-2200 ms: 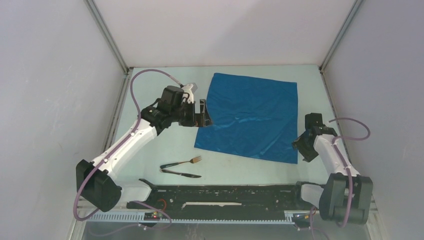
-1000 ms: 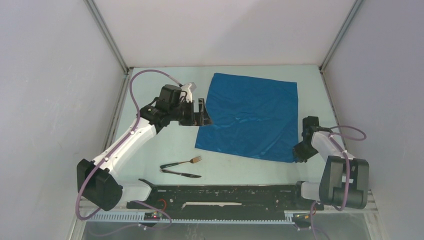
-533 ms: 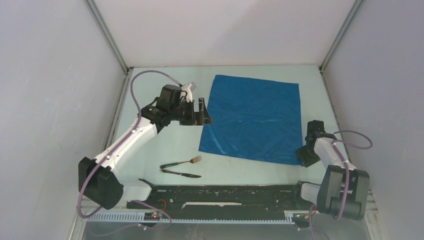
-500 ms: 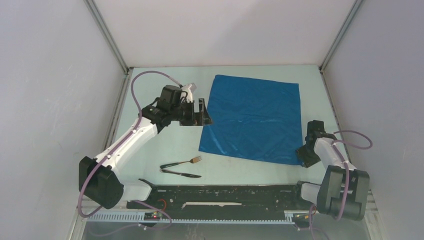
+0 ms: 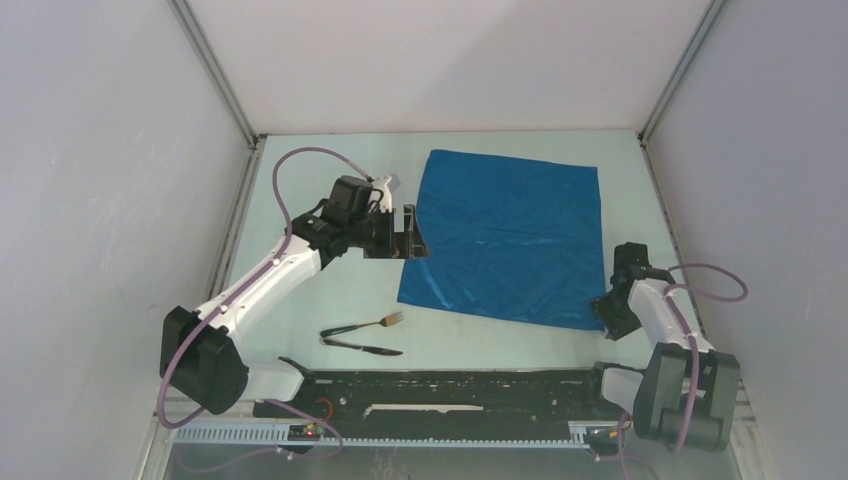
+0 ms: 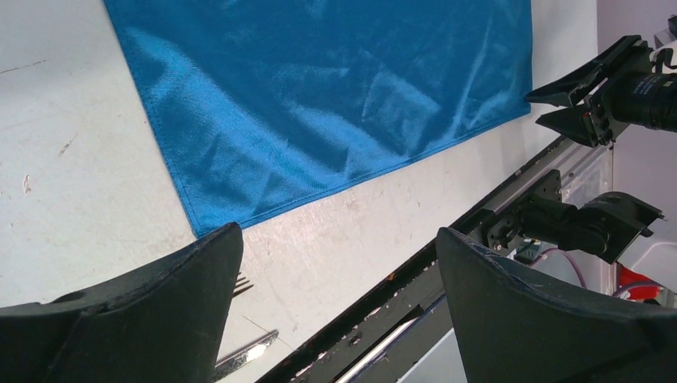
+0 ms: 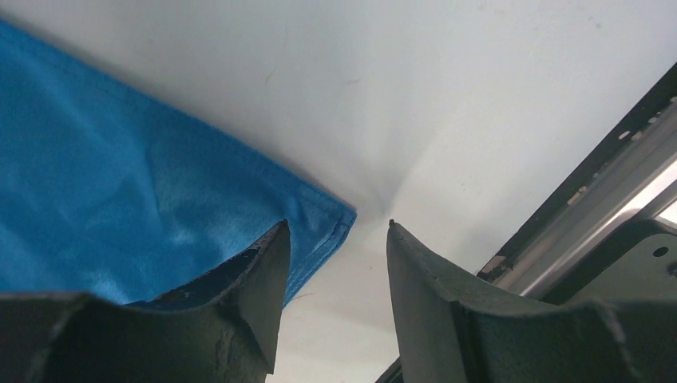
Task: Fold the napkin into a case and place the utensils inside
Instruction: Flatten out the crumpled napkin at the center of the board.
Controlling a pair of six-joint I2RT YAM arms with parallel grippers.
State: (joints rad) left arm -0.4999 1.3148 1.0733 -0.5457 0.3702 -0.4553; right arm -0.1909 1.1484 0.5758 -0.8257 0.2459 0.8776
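Observation:
The napkin (image 5: 505, 235) lies spread flat on the table, a bright blue square; there is no folded case. My left gripper (image 5: 408, 232) hovers at its left edge, open wide and holding nothing (image 6: 337, 231). My right gripper (image 5: 608, 312) sits at the napkin's near right corner, half open and closing. In the right wrist view the jaws (image 7: 337, 223) stand apart with that corner (image 7: 339, 215) lying on the table just ahead of them, not gripped. The utensils lie left of centre near the front: the fork (image 5: 372, 322) and, just below it, the knife (image 5: 365, 348).
A black rail (image 5: 450, 385) runs along the near edge between the arm bases. White enclosure walls (image 5: 120, 200) stand left, right and behind. In the left wrist view the right arm's gripper (image 6: 595, 92) shows past the napkin (image 6: 319, 104).
The right gripper has slid the napkin a little right and toward the front, and is now closing near its corner. The left gripper has stayed almost in place.

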